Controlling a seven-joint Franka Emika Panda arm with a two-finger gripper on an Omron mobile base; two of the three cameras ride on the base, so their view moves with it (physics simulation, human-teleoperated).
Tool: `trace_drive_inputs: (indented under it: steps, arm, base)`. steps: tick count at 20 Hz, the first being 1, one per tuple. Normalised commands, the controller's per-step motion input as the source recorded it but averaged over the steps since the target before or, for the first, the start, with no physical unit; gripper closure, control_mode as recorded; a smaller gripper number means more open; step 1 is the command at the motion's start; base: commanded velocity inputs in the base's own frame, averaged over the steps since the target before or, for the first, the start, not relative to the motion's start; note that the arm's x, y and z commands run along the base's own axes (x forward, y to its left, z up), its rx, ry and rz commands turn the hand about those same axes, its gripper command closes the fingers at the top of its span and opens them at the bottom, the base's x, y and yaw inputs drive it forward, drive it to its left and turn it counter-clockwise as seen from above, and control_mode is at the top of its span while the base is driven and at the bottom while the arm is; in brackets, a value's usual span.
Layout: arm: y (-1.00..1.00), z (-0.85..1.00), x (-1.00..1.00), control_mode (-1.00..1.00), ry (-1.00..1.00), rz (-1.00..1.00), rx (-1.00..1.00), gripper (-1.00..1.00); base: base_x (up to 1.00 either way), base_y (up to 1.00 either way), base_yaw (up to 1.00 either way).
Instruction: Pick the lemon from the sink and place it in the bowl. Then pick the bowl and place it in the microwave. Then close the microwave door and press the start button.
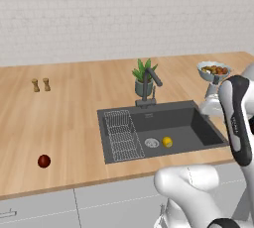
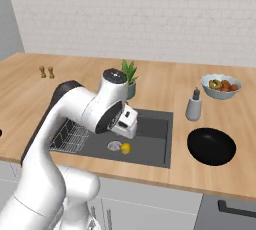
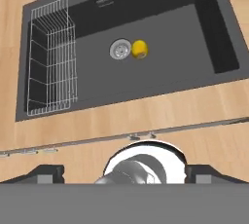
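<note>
From the left base: lemon (image 1: 167, 142) on the floor of the sink (image 1: 198, 123), just right of the round drain (image 1: 152, 142). Wire rack (image 1: 121, 135) along the basin's left side, dark faucet (image 1: 149, 85) at the back rim with a potted plant (image 1: 144, 76) behind it. Dark red ball (image 1: 44, 161) on the counter well to the left, two small shakers (image 1: 40, 85) farther back, pale bowl of fruit (image 1: 213, 69) at the far right.

From the right base: pincer (image 2: 127, 124) high up in front of the basin, near the counter's front edge, clear of the floor. Lemon (image 2: 125, 148) below it and farther back, not touched, beside the drain (image 2: 114, 146). Black bowl (image 2: 211, 146) empty on the counter right of the sink (image 2: 162, 139), well apart from the lemon. Grey dispenser bottle (image 2: 194, 105) behind the bowl, fruit bowl (image 2: 221, 85) farther back. Finger spread not readable from here.

From the hand: pincer (image 3: 127, 175) spread wide, one dark fingertip (image 3: 46, 173) at the far left of the bottom, the other at the far right, nothing pinched between them. Lemon (image 3: 139, 49) far up the picture from the tips, near its middle line, on the sink (image 3: 214, 33) floor just right of the drain (image 3: 120, 49). Rack (image 3: 51, 57) against the left wall.
</note>
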Motion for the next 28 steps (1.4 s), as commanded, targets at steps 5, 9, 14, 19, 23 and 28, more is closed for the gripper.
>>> trace_drive_inputs:
  steps: [5, 9, 14, 19, 23, 28]
  arm:
    - [-0.64, -0.55, 0.45, -1.00, 0.22, -0.12, 0.28, -1.00]
    - [-0.16, -0.34, 0.55, -1.00, 0.31, -0.12, 0.31, -1.00]
    - [0.04, -0.15, 0.42, -1.00, 0.31, -0.20, 0.17, -1.00]
    - [0.27, -0.22, 0.48, -1.00, 0.21, -0.15, -0.05, -1.00]
    - [0.28, -0.55, 0.29, -1.00, 0.02, -0.14, -0.06, -1.00]
    - [0.00, -0.68, 0.04, -1.00, -0.06, 0.01, -0.01, -1.00]
  base:
    - [0.00, 0.00, 0.00]
    - [0.00, 0.00, 0.00]
    - [0.00, 0.00, 0.00]
    - [0.00, 0.00, 0.00]
    - [0.00, 0.00, 0.00]
    - [0.00, 0.00, 0.00]
